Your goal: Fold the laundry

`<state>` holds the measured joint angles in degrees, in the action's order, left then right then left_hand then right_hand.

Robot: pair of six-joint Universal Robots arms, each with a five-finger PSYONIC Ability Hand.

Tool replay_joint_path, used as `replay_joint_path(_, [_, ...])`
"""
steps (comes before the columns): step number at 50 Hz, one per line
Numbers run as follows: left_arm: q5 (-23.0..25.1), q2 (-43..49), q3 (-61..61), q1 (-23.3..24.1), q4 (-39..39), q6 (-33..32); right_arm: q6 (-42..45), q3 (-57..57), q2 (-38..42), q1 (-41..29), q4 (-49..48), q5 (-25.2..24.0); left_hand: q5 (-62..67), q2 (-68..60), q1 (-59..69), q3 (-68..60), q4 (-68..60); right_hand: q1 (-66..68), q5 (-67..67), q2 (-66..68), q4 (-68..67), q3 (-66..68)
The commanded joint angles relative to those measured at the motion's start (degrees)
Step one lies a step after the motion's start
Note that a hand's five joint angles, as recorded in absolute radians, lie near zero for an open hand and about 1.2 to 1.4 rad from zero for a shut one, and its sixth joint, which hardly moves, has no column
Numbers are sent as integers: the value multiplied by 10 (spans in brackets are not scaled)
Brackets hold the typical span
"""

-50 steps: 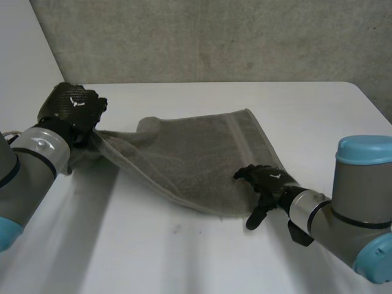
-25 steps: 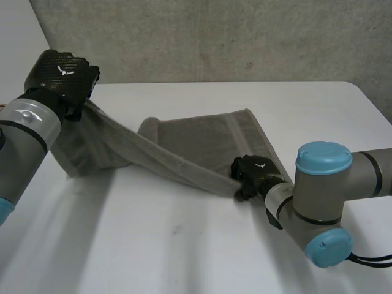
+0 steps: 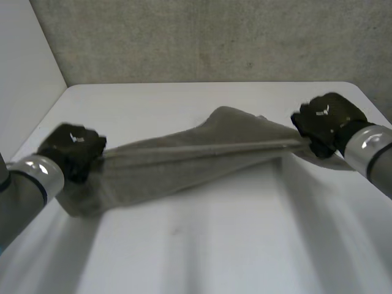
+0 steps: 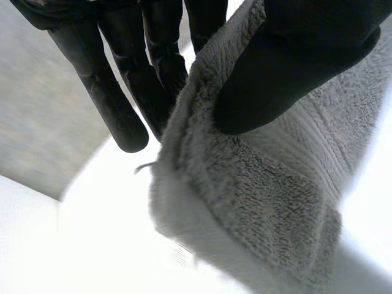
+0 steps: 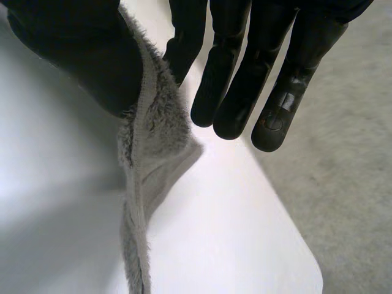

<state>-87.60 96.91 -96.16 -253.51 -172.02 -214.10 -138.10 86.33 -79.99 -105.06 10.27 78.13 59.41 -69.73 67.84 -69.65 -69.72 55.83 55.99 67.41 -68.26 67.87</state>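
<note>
I am holding the grey towel [image 3: 184,160] with my 2 hands. My left hand [image 3: 72,151] is pinching 1 end of it between my thumb and fingers [image 4: 160,61], near the left side of the white table [image 3: 220,245]. My right hand [image 3: 324,119] is pinching the other end the same way, over at the right side. The towel is stretching in a long line between my hands. Its top edge is pulling tight, and the rest is hanging down onto the table.
</note>
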Motion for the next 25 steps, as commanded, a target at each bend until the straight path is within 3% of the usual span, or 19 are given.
replay_joint_path(1, [42,33,-33,5,45,1,116,4,-3,-6,178,-3,106,-103,122,-103,-103,242,140,126,-117,121])
replay_joint_path(7, [45,95,-24,7,42,-3,133,-7,54,-7,180,8,106,-103,122,-103,-103,242,140,126,-117,121])
replay_joint_path(13, [42,181,85,7,17,-20,140,-119,141,-12,138,46,106,-103,122,-103,-103,242,140,126,-117,121])
replay_joint_path(15, [33,205,182,7,-18,-33,140,-212,182,-20,68,88,106,-103,122,-103,-103,242,140,126,-117,121])
replay_joint_path(18, [24,213,240,8,-45,-35,139,-262,197,-25,19,107,106,-103,122,-103,-103,242,140,126,-117,121])
replay_joint_path(20, [7,221,361,9,-109,-27,136,-347,207,-37,-109,128,106,-103,122,-103,-103,242,140,126,-117,121])
replay_joint_path(21, [7,221,361,9,-110,-27,136,-347,207,-37,-110,128,106,-103,122,-103,-103,242,140,126,-117,121])
replay_joint_path(23, [-10,218,451,13,-191,-25,129,-368,194,-50,-262,124,106,-103,122,-103,-103,242,140,126,-117,121])
replay_joint_path(24, [-10,217,451,13,-191,-25,129,-368,194,-50,-263,124,106,-103,122,-103,-103,242,140,126,-117,121])
replay_joint_path(25, [-16,213,474,15,-231,-19,127,-356,180,-53,-331,118,106,-103,122,-103,-103,242,140,126,-117,121])
